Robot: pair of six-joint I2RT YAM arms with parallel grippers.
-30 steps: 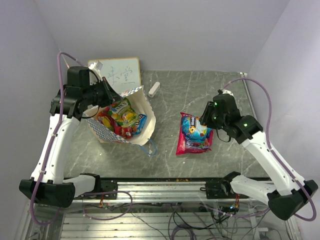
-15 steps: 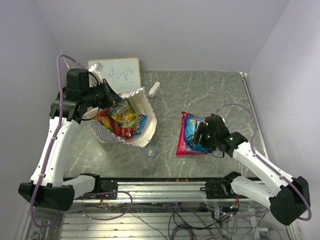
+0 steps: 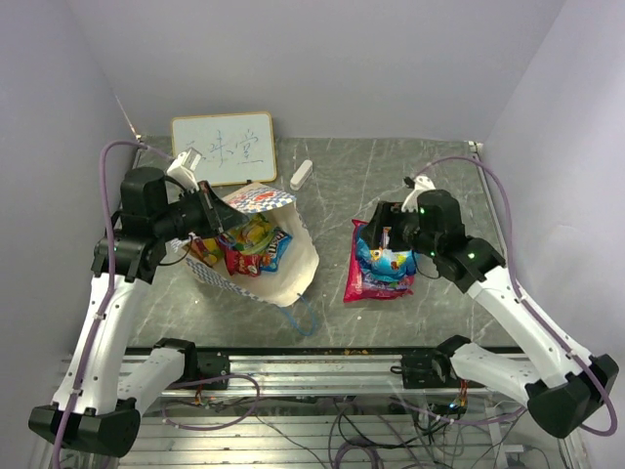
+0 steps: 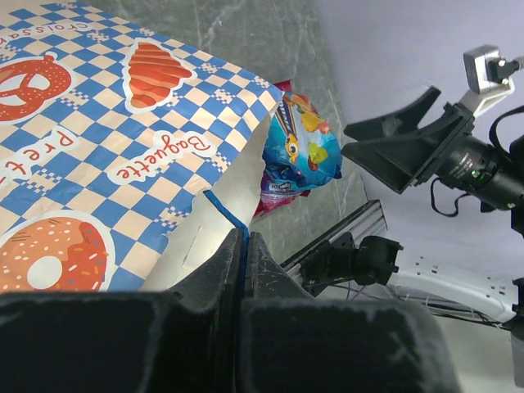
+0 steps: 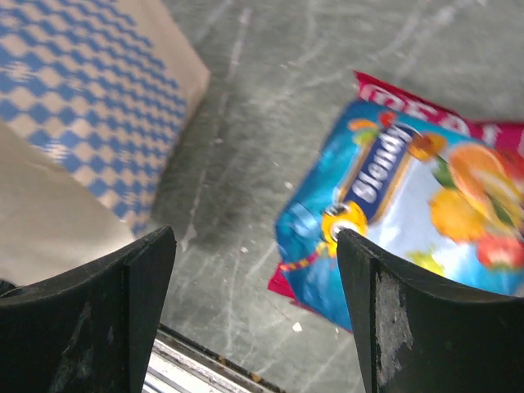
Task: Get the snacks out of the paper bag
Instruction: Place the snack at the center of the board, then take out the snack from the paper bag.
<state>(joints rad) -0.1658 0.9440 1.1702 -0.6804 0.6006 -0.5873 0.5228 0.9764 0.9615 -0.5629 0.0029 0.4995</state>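
The paper bag (image 3: 283,269) lies tilted on the left of the table, mouth open, with several snack packets (image 3: 249,242) inside. My left gripper (image 3: 208,220) is shut on the bag's blue cord handle (image 4: 223,211); the left wrist view shows the cord between the closed jaws (image 4: 244,241) and the bag's checked side (image 4: 98,147). A blue packet (image 3: 386,262) lies on a large pink-red packet (image 3: 357,283) at mid-right. My right gripper (image 3: 384,233) hovers open and empty above them. In the right wrist view (image 5: 255,246) the blue packet (image 5: 409,205) lies below, right of the gap.
A white framed writing board (image 3: 223,147) leans at the back left. A small white oblong block (image 3: 301,175) lies behind the bag. The metal rail (image 3: 322,357) runs along the table's near edge. The bag's side (image 5: 82,106) shows in the right wrist view.
My left arm has pulled the bag by its handle, shifting and tilting it to the right. My right gripper dipped to the two packets, then rose and is now open wider.
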